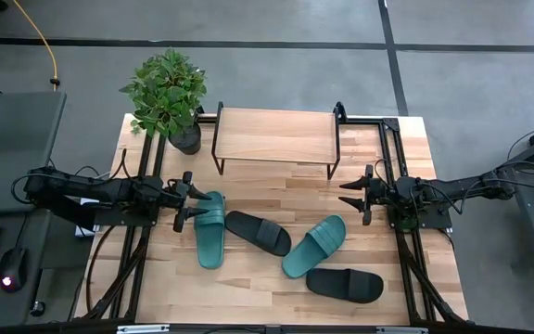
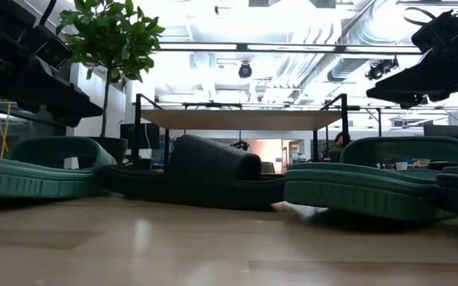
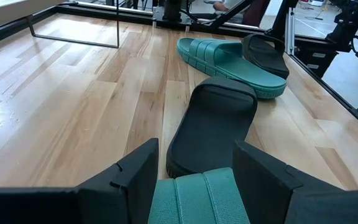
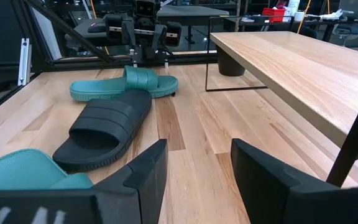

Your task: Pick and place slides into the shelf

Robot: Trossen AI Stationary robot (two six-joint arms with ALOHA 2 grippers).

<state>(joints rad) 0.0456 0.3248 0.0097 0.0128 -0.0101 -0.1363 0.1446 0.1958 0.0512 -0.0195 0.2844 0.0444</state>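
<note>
Two teal-green slides (image 1: 209,230) (image 1: 314,246) and two black slides (image 1: 259,233) (image 1: 345,284) lie sole-down on the wooden table. The shelf (image 1: 274,136), a light plank on thin black legs, stands at the far middle with nothing on it. My left gripper (image 1: 191,199) hangs open at the table's left, above the strap end (image 3: 197,199) of the left teal slide; the low view shows it well clear of it. My right gripper (image 1: 353,195) hangs open at the table's right, near the shelf's right end, with nothing between its fingers.
A potted plant (image 1: 167,93) stands at the far left corner beside the shelf. Black frame rails (image 1: 392,148) run along the table's left and right sides. Bare tabletop (image 1: 276,190) lies between the shelf and the slides.
</note>
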